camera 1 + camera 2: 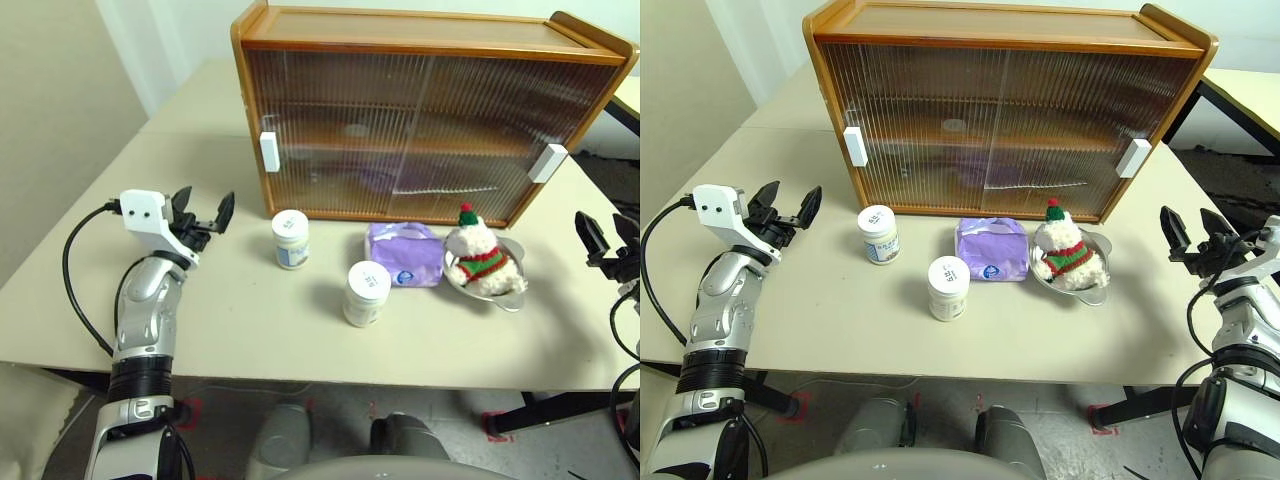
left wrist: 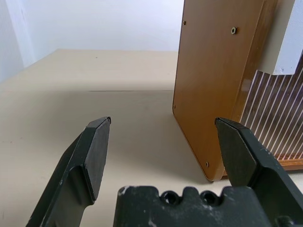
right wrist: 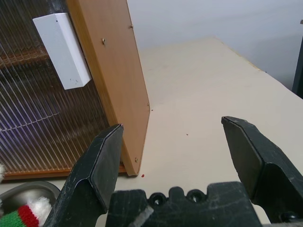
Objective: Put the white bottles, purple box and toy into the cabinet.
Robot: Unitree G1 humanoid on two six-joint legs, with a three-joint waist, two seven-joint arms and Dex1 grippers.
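On the table (image 1: 840,320), cabinet (image 1: 1005,100) doors closed, both pincers gaping, empty

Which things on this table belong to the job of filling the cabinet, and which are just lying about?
Belong to the job:
- white bottles and
- purple box
- toy
- cabinet, doors closed

Just lying about:
- metal bowl under the toy
- table

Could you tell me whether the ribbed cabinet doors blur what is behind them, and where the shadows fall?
In the left eye view the cabinet doors turn the inside into vague shapes, a purplish smear low down; the white bottles and purple box cast soft shadows toward the left. In the right wrist view the ribs streak everything behind them, while the open right tool stays sharp.
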